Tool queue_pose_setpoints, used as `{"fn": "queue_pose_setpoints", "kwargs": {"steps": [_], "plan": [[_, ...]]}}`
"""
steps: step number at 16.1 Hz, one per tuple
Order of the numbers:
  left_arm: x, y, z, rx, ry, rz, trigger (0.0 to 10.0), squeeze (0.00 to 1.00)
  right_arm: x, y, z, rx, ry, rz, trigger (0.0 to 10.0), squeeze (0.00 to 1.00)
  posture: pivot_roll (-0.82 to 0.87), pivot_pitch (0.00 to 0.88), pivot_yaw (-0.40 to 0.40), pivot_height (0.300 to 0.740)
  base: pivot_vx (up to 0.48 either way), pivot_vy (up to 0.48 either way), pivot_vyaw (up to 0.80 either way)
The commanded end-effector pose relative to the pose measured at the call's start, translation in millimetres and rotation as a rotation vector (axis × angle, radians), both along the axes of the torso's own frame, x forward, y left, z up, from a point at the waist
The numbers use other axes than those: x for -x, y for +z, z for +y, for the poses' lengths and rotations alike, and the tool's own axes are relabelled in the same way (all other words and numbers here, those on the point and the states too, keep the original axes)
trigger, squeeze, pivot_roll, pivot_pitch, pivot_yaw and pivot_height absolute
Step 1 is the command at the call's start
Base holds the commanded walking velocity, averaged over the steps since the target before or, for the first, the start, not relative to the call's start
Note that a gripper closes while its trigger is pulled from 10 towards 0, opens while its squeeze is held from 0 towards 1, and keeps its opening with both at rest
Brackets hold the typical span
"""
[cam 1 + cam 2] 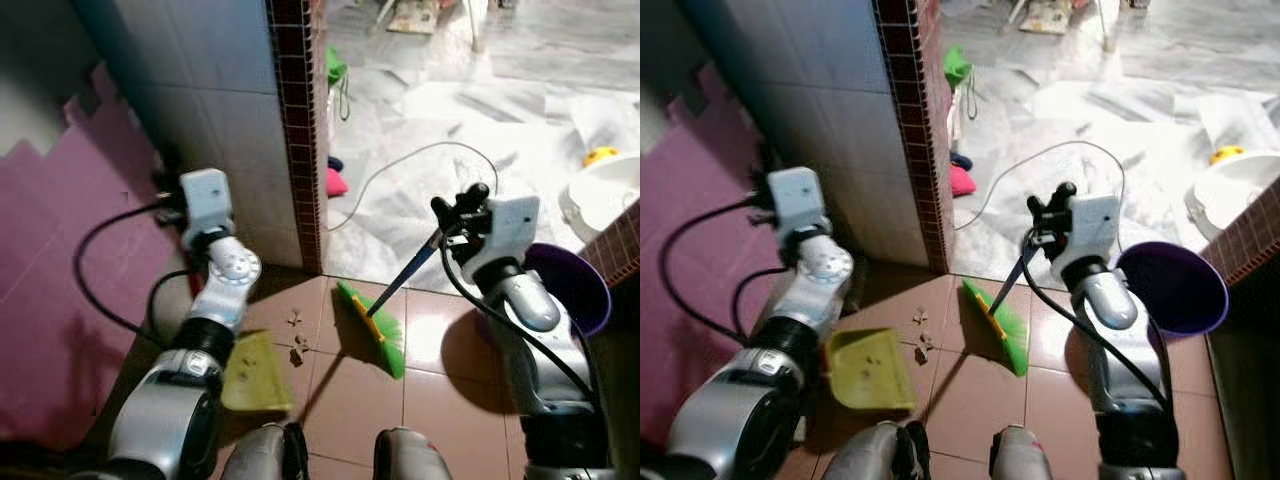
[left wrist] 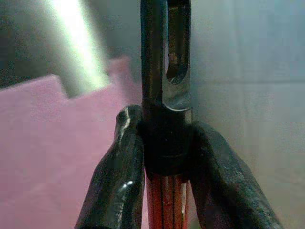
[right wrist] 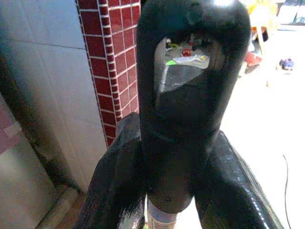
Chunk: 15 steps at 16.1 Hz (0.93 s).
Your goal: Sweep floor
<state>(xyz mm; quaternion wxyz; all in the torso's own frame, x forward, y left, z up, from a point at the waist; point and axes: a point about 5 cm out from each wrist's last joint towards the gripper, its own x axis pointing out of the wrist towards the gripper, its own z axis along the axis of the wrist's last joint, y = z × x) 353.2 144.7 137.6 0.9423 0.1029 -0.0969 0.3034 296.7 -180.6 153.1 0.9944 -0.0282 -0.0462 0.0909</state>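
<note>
Right hand clamped on black end of broom handle, seen in right wrist view with both fingers pressed against it; in left eye view hand sits right of centre, handle running down-left to green broom head resting on brown floor tiles at lower centre

Left hand closed tight around a dark shaft with red below it, presumably dustpan handle; pink wall behind in left wrist view. Yellow-green dustpan flat on floor at lower left of right eye view, mouth facing broom, inside looks mostly bare apart from a few tiny specks, hard to tell

Debris: small brownish scraps on tile between dustpan and broom head, just beside pan's edge, apart from bristles. Not yet in pan

Red-brick column upper centre, white marble floor beyond at upper right with white cable lying across it, purple bucket at right edge beside right arm

Progress judged: early-to-mid. Tools both gripped and placed, scraps gathered near pan. Left: push scraps into pan with broom, check marble area and remaining tiles, lift pan away
</note>
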Motion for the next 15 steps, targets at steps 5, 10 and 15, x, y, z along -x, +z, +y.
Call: {"fn": "queue_pose_setpoints", "kwargs": {"steps": [5,10,15], "plan": [[33.0,12.4,11.5,0.097,-0.27,-0.051,10.0,0.0,-5.6,6.9,2.6,0.042,-0.119,-0.091,10.0,0.0,-0.08,0.0,0.099,0.74,0.0,0.0,0.0],[48.0,-8.1,19.7,0.09,-0.326,0.027,10.0,0.0,-7.0,2.7,12.5,0.025,-0.111,-0.096,10.0,0.0,-0.07,0.0,0.095,0.74,0.0,0.0,0.0],[47.6,-8.4,22.7,0.019,-0.295,0.068,10.0,0.0,-4.6,2.3,11.8,0.013,-0.109,-0.104,10.0,0.0,-0.1,0.0,0.098,0.74,0.0,0.0,0.0]]}}
